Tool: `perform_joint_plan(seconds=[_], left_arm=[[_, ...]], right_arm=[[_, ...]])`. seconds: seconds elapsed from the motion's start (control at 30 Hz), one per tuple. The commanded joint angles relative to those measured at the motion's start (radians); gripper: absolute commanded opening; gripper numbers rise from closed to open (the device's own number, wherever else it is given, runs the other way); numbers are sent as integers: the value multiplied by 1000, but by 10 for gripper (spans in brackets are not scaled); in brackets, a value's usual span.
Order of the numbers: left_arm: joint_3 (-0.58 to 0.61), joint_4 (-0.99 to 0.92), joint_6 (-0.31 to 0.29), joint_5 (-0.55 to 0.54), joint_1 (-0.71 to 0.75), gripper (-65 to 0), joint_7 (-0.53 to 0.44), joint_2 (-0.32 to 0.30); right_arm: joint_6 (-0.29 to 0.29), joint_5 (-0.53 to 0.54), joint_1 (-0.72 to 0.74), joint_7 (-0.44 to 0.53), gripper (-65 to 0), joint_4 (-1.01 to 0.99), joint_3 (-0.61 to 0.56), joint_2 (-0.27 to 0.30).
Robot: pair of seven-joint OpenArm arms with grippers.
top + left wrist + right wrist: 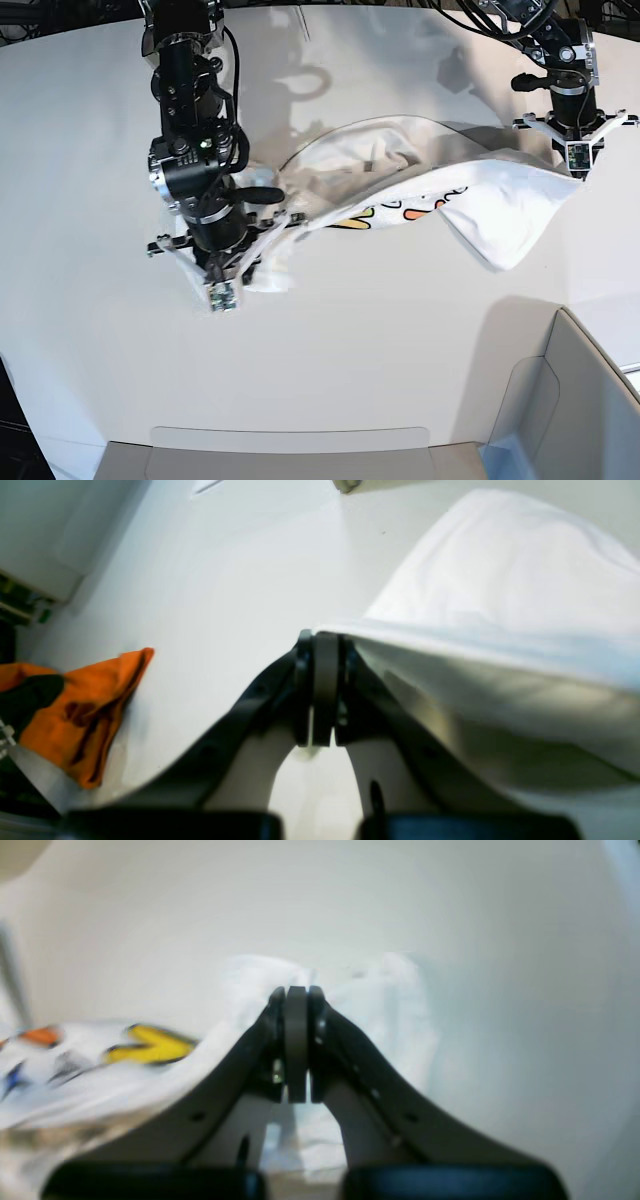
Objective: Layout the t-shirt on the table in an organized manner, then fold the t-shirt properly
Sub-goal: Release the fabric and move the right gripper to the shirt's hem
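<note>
Between the two arms, the white short-sleeved cloth t-shirt point(440, 205) hangs stretched left-to-right above the plain white bench point(400, 340), each end clamped by the closed right gripper point(222, 290) and closed left gripper point(578, 152).

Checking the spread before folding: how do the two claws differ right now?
The left claw holds the t-shirt lifted above the table, plain white cloth in its grip; the right claw pinches cloth about as high, closer to the yellow lettering. Both are shut on the t-shirt, stretching it between them.
</note>
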Motion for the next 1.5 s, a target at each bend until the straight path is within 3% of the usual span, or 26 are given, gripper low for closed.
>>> perform_joint_plan(seconds=[0.0,0.1,0.4,0.57,0.63,0.73,0.9,1.03,1.13,1.2,1.27,1.4,1.47], left_arm=[[-1,18,17,-10,-5,-650,-25,1],[1,18,17,-10,-6,-650,-25,1],[1,18,17,-10,0,-650,-25,1],[-2,18,17,-10,1,-650,-25,1],[-2,18,17,-10,1,-650,-25,1],[-2,18,17,-10,1,-650,-25,1],[-2,18,17,-10,1,-650,-25,1],[-1,18,17,-10,1,-650,-25,1],[-1,18,17,-10,1,-650,-25,1],[-1,18,17,-10,1,-650,-25,1],[-1,18,17,-10,1,-650,-25,1],[-1,17,17,-10,1,-650,-25,1],[-1,10,17,-10,1,-650,-25,1]], right_arm=[[18,0,43,28,-650,12,4,3],[58,0,88,28,-650,-20,10,5],[63,-3,211,19,-650,-206,4,-3],[69,-3,252,-58,-417,-300,8,5],[69,-3,251,-56,-361,-300,8,5],[67,0,251,-56,-355,-281,21,25],[70,2,226,-56,-355,-257,45,12],[70,2,224,-61,-355,-287,62,-34],[70,22,223,-62,-355,-303,116,-100],[63,68,221,-62,-355,-301,177,-115],[57,185,211,-62,-355,-300,240,-115],[-43,493,209,-67,-355,-313,435,-114],[-92,648,212,-122,-355,-346,499,-103]])
